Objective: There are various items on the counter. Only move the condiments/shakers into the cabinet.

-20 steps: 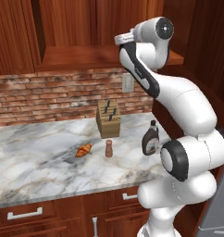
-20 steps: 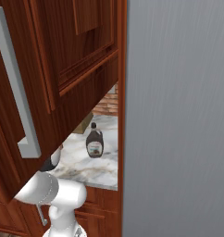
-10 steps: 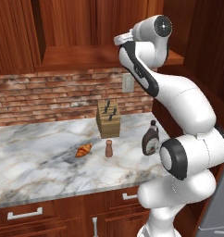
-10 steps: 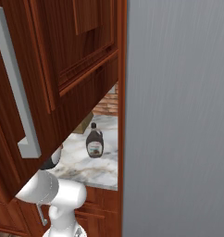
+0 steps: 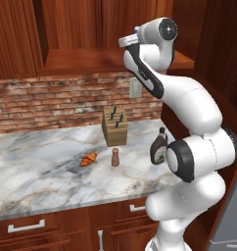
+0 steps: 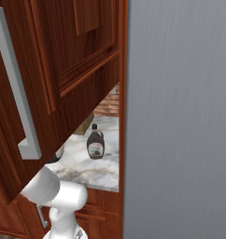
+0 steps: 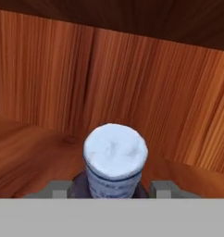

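Since the earlier frame nothing on the surface (image 5: 47,171) has moved; my arm stays raised at the cabinet (image 5: 86,59). My hand (image 7: 115,190) is now closed around a white-capped bottle (image 7: 115,159) in the cabinet, still holding it. The dark-brown bottle (image 5: 158,146) and brown shaker (image 5: 115,157) remain beside the croissant (image 5: 88,159) and knife block (image 5: 115,125).

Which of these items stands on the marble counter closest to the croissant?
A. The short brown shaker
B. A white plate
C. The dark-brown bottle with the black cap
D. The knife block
A. In the left base view the short brown shaker stands just right of the croissant on the counter, while the knife block sits further back and the dark-brown bottle further right.
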Controlling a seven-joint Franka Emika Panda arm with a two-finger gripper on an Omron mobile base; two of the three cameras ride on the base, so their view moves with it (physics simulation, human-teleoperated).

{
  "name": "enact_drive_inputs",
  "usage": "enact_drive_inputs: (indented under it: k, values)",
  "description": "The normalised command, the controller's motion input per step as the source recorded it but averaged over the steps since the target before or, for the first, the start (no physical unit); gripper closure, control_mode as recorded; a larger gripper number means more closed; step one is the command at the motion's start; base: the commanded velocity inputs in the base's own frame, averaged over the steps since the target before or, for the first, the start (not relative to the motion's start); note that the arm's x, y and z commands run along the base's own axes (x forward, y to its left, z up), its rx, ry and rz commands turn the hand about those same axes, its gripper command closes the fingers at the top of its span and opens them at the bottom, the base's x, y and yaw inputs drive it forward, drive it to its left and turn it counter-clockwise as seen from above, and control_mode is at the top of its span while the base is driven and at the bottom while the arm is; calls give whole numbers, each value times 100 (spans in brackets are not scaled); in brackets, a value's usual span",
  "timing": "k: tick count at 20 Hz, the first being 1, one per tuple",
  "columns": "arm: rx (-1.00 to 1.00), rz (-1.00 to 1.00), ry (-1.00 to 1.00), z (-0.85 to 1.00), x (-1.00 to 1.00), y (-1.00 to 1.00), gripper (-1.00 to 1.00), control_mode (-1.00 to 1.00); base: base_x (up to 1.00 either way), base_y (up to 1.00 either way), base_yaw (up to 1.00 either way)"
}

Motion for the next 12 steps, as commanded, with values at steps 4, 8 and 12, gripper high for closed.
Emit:
enact_drive_inputs:
  k: [4,8,12]
  values:
    - [-1,0,-1,-7,31,0,-100,-100,0,0,0]
    - [0,0,0,0,10,0,-100,-100,0,0,0]
    - [-1,0,-1,-7,27,0,-100,-100,0,0,0]
